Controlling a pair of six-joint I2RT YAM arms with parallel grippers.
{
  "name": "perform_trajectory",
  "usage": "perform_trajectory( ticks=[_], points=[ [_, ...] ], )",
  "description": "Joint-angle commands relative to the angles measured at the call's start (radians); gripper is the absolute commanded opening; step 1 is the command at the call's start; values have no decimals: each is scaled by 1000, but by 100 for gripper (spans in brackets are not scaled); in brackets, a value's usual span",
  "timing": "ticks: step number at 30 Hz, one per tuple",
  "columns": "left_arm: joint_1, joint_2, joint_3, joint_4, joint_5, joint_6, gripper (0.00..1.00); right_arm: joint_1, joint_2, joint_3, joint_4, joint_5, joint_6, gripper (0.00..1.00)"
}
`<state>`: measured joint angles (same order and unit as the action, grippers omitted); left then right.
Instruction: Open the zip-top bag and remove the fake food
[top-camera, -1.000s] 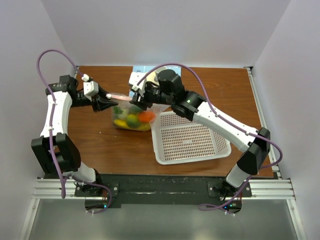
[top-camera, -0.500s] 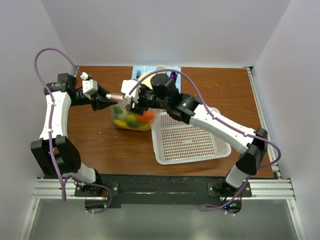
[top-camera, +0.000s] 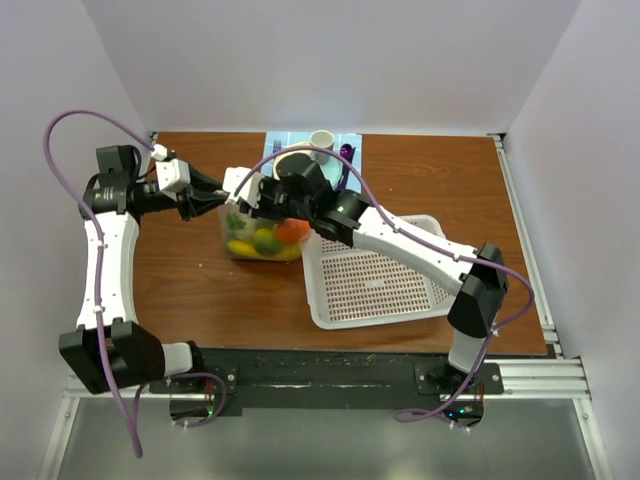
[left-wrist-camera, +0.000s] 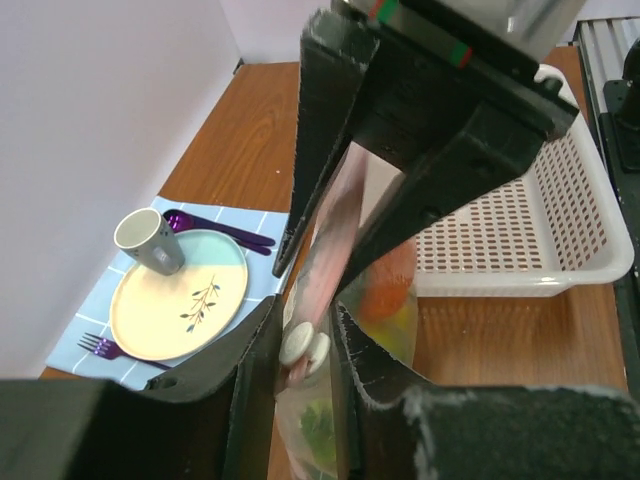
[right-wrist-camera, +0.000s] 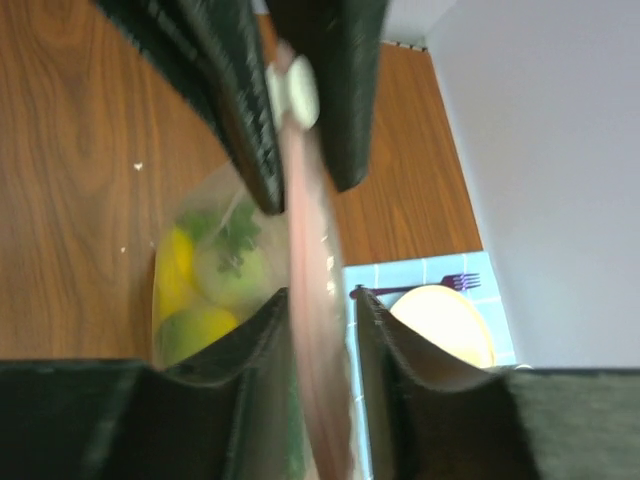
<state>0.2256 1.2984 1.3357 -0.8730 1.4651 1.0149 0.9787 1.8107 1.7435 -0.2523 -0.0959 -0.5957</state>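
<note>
Left fingers (left-wrist-camera: 262, 345): closed on the pink zipper strip (left-wrist-camera: 335, 250) at its white slider (left-wrist-camera: 303, 347).
Right fingers (right-wrist-camera: 255, 350): still closing on the same strip, just beside and facing the left.
Strip axis: along the line between both arms, raised off the bench (top-camera: 200, 290).
Zip-top bag (top-camera: 262, 232): hangs below the strip, beside the basket (top-camera: 380, 285), with the fake food (top-camera: 268, 240) inside.
Next pull: probably leftward along the strip, right arm anchoring.
</note>
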Motion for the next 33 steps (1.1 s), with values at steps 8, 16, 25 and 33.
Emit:
perform_trajectory(
  ticks=[8, 16, 25, 33],
  points=[
    [-5, -40, -67, 261, 238, -237, 28, -9, -2, 160, -27, -59, -3, 15],
    [-3, -47, -87, 279, 235, -269, 39, -29, -10, 151, -21, -88, 20, 0],
    [8, 35, -142, 246, 234, -216, 48, -41, -31, 154, -13, -131, 71, 0],
    [8, 179, 94, -251, 238, 175, 46, -40, -59, 120, -2, -143, 96, 0]
  ],
)
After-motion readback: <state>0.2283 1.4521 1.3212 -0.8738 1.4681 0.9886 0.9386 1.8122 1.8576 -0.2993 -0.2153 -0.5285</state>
